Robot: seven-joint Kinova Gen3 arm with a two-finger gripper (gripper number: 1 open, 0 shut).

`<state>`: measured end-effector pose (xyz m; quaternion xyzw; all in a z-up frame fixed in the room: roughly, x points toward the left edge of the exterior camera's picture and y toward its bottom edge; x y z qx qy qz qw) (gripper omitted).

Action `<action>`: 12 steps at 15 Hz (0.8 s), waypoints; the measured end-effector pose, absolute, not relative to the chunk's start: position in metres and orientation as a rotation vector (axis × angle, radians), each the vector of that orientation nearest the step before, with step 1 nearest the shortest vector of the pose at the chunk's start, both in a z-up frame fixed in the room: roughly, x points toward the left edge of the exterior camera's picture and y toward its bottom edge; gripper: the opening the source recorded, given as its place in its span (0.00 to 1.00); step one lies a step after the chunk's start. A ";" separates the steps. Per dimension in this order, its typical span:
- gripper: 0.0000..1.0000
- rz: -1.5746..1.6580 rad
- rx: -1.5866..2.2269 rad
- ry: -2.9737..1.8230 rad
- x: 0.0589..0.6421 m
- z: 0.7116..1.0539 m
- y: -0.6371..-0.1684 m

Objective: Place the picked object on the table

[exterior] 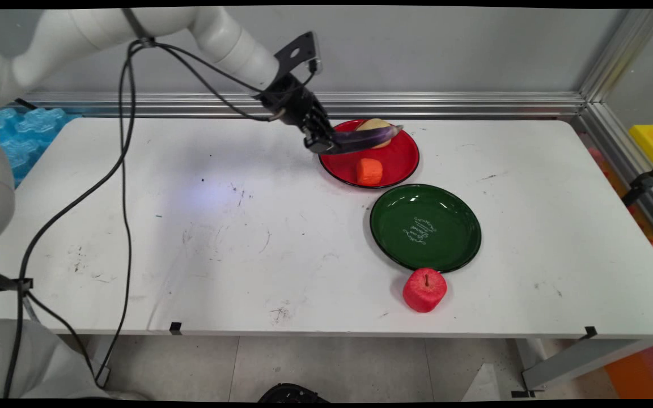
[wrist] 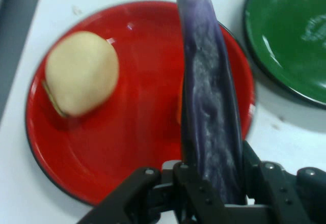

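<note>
The black two-finger gripper point(exterior: 326, 144) is clamped on a long purple toy aubergine point(exterior: 369, 136), held above the glossy red plate point(exterior: 403, 161) at upper centre. On that plate lie a pale toy potato point(wrist: 81, 74) and an orange chunk point(exterior: 369, 171); the dark green plate point(exterior: 451, 243) holds nothing; the red foam apple point(exterior: 424, 289) sits on the table just below it.

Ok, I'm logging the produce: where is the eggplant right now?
In the main view, the eggplant is clamped in the gripper above the red plate, over the potato and carrot piece.

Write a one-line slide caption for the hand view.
Gripper shut on a purple eggplant above a red plate holding a pale potato; green plate nearby.
</note>
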<state>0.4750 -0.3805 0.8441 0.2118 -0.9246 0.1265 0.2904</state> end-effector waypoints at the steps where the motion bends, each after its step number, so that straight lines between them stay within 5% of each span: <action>1: 0.00 0.328 0.572 -2.470 0.477 0.845 -0.374; 12: 0.00 0.217 0.594 -2.573 0.511 0.840 -0.298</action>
